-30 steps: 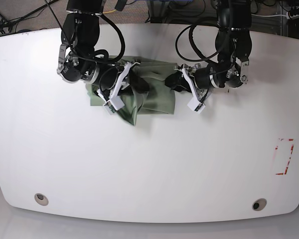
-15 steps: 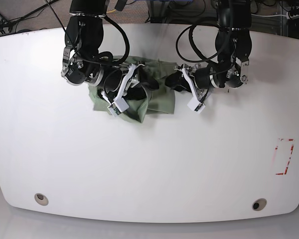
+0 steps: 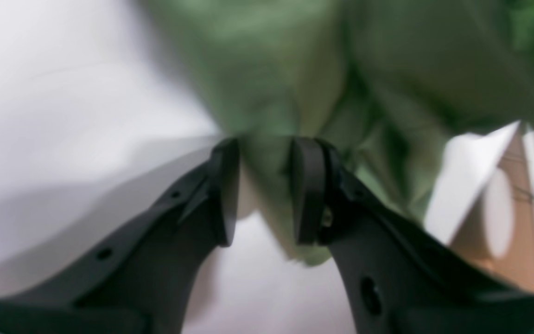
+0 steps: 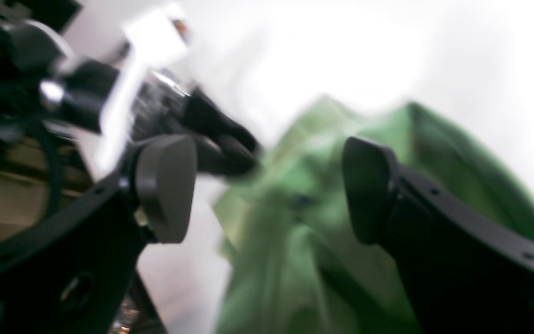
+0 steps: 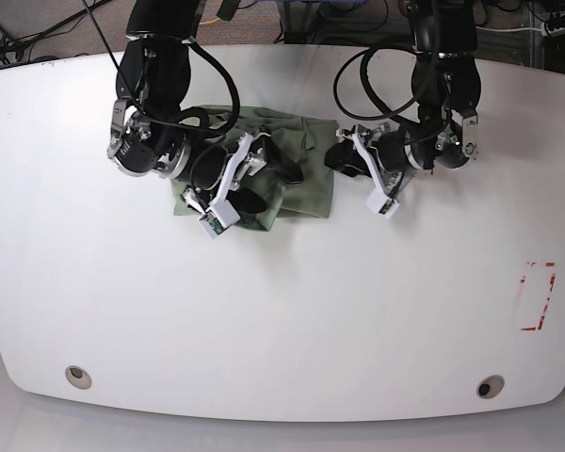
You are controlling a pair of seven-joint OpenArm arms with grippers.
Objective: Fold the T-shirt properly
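Observation:
The pale green T-shirt (image 5: 309,193) lies bunched in a rough rectangle at the back middle of the white table (image 5: 282,311). In the base view my right gripper (image 5: 266,184) hovers over its left half. In the right wrist view that gripper (image 4: 267,185) stands wide open, with the T-shirt (image 4: 295,260) beyond it and nothing between its fingers. My left gripper (image 5: 337,155) is at the shirt's right edge. The left wrist view shows this gripper (image 3: 266,148) shut on a fold of the T-shirt (image 3: 295,69).
A red-outlined rectangle (image 5: 537,297) is marked on the table at the right. Two round holes (image 5: 75,375) (image 5: 490,386) sit near the front edge. Cables and stands crowd the floor behind the table.
My right gripper has opened and let go of the fabric it held. The hanging fold has dropped, and the shirt now lies flatter. My left arm has shifted slightly right.

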